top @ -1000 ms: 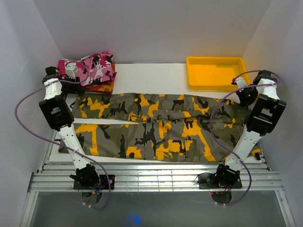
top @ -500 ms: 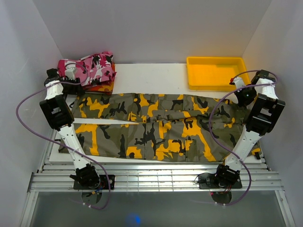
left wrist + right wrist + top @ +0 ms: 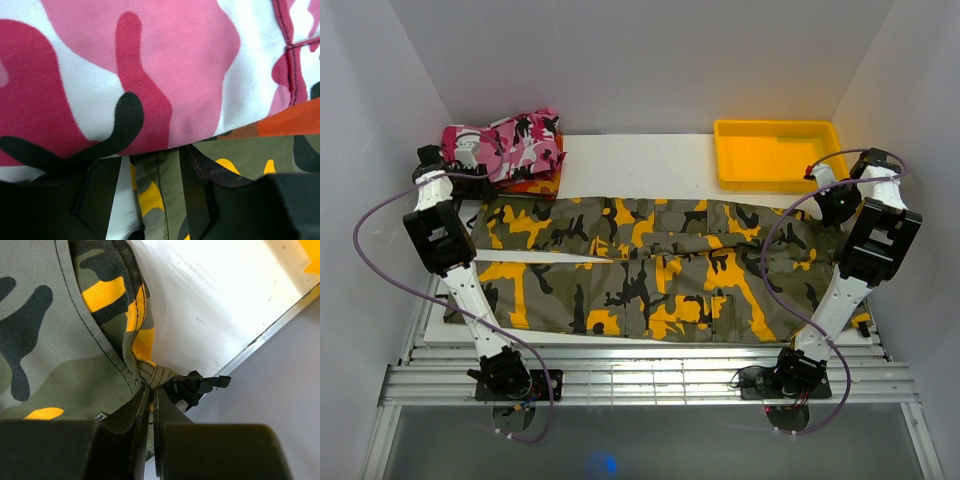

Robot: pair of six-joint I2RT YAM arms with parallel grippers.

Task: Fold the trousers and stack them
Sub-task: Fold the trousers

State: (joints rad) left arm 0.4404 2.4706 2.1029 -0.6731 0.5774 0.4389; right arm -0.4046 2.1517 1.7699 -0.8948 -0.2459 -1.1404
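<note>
The trousers [image 3: 640,270], in olive, yellow-orange and black camouflage, lie spread flat across the white table, legs to the left and waist to the right. My left gripper [image 3: 472,188] is at their far left corner. In the left wrist view its jaws [image 3: 147,200] stand open with the trousers' hem edge [image 3: 160,195] between them, and the right finger lies over the cloth. My right gripper [image 3: 823,205] is at the far right waist corner. In the right wrist view it [image 3: 151,390] is shut on a bunched bit of the trousers' [image 3: 50,340] waist edge.
A folded pink, white and black camouflage garment [image 3: 515,140] lies on a red-orange one [image 3: 535,186] at the back left, just beyond my left gripper; it fills the upper part of the left wrist view [image 3: 150,65]. A yellow bin [image 3: 775,153] stands at the back right. White walls enclose the table.
Both grippers have shifted only slightly at the trousers' far corners. The trousers lie as before.
</note>
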